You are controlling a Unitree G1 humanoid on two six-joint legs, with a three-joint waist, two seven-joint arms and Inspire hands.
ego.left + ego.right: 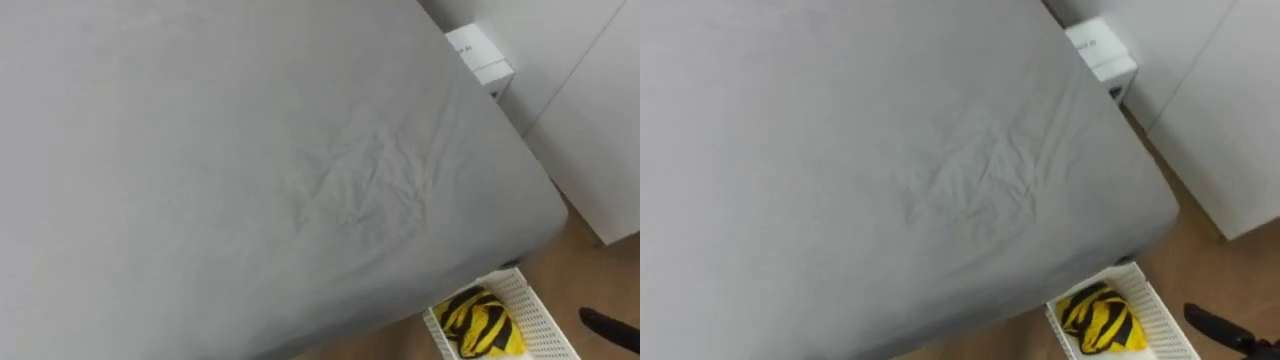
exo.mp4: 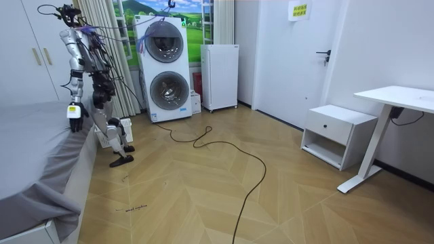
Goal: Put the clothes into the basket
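Note:
A white slatted basket (image 1: 541, 311) stands on the wooden floor by the bed's corner, at the lower right of the eye views. A yellow and black garment (image 1: 480, 322) lies bunched inside it. The grey sheet of the bed (image 1: 250, 170) is bare, with a patch of wrinkles toward its near right corner. In the room view I stand at the bed's edge on the room view's left, facing the bed. My left hand (image 2: 74, 118) hangs down beside the mattress edge with nothing visible in it.
A small white box (image 1: 481, 55) sits by the bed's right edge, beside white wardrobe doors (image 1: 590, 140). Behind me are stacked washing machines (image 2: 165, 68), a white cabinet (image 2: 220, 76), a low drawer unit (image 2: 337, 133) and a desk (image 2: 397, 102).

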